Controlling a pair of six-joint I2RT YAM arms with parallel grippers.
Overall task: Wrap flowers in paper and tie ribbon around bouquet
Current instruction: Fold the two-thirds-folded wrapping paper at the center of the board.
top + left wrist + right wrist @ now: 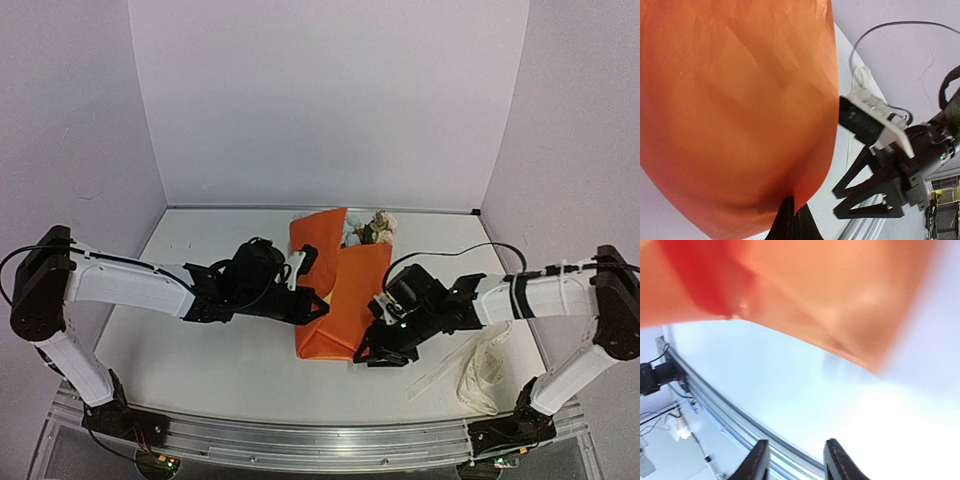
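Paper (340, 300) lies folded over the flowers (372, 229) in the middle of the tabletop (220, 340), and only the blooms show at its far end. The left gripper (790, 222) has its jaws closed on an edge of the paper, while the right gripper (799, 460) has its jaws partly open and empty near the front corner. I think the glossy fold may spring open on that free side before the ribbon (480, 370) is around it.

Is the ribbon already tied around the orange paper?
No, the ribbon lies loose on the table at the right, apart from the paper.
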